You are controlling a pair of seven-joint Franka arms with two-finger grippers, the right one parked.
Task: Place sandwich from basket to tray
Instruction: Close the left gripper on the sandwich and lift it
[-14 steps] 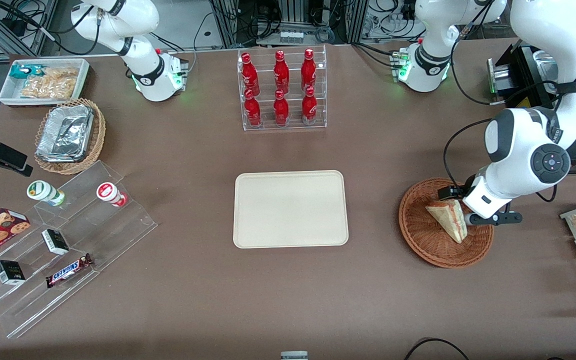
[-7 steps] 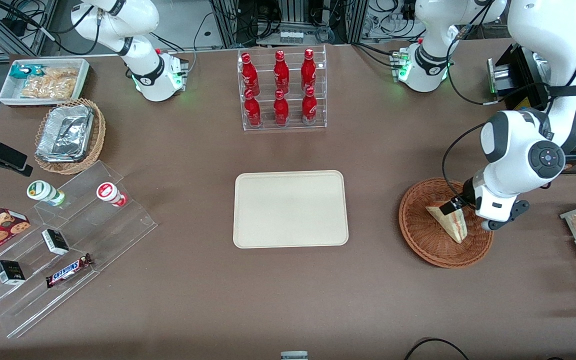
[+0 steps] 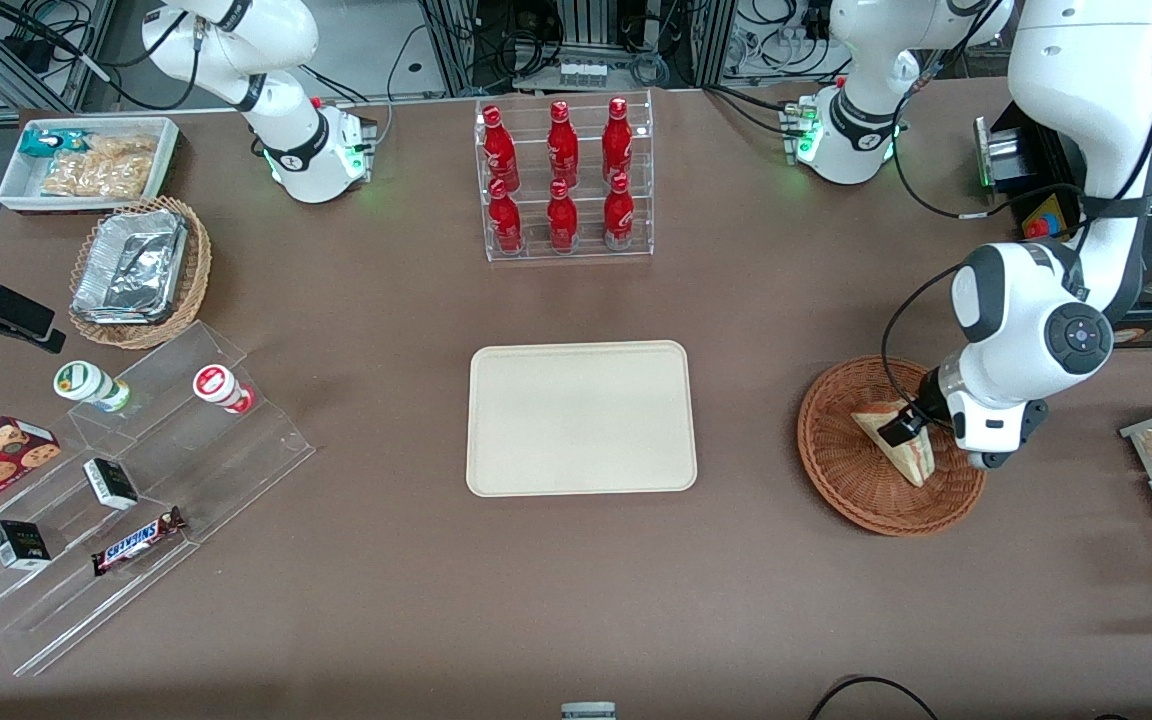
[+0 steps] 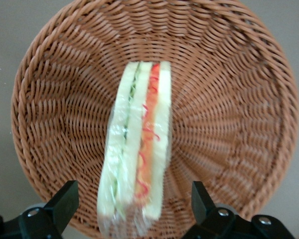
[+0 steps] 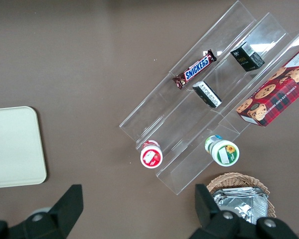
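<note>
From the front, the gripper point(image 3: 911, 425) hangs over the sandwich point(image 3: 898, 446), which lies in the basket point(image 3: 841, 470), at about 3 o'clock from the tray point(image 3: 581, 418). At the wrist, its fingers point(image 4: 65, 203) stand wide apart, straddling the wedge; it should descend centred, then squeeze the bread faces gently.

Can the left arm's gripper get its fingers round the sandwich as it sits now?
Probably yes. The gripper hangs open over the basket, one finger on each side of the sandwich, which stands on edge with nothing else in the basket to block the fingers closing.
</note>
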